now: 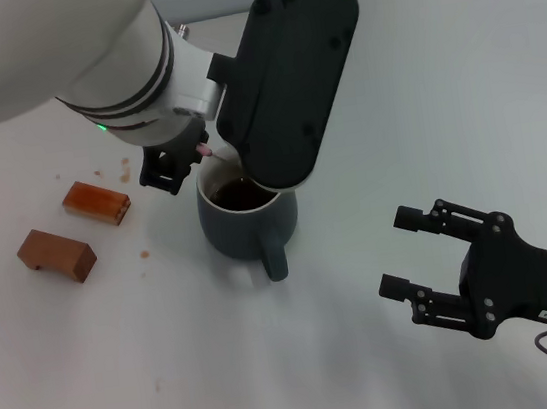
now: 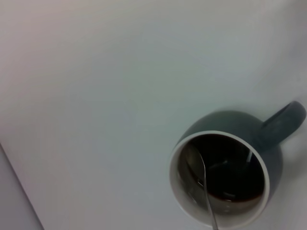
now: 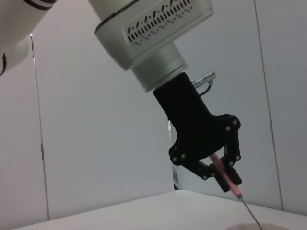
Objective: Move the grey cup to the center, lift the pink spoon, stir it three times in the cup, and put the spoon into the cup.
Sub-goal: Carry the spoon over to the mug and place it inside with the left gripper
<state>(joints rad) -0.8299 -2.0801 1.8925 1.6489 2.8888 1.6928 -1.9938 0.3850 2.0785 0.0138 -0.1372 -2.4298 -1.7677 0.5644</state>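
Note:
The grey cup [image 1: 248, 220] stands on the white table near the middle, handle toward me, with dark brown liquid inside. It also shows in the left wrist view [image 2: 225, 172]. My left gripper [image 1: 179, 162] hangs just over the cup's far-left rim, shut on the pink spoon [image 1: 206, 151]. The right wrist view shows the left gripper [image 3: 221, 175] pinching the spoon's pink handle [image 3: 227, 178]. The spoon's thin metal neck slants down into the cup, and its silver bowl [image 2: 195, 160] lies in the liquid. My right gripper [image 1: 403, 250] is open and empty at the near right.
Two brown rectangular blocks [image 1: 97, 202] [image 1: 55, 254] lie on the table left of the cup, with small brown spots around them. The left forearm's black housing [image 1: 288, 82] hangs over the cup's far side.

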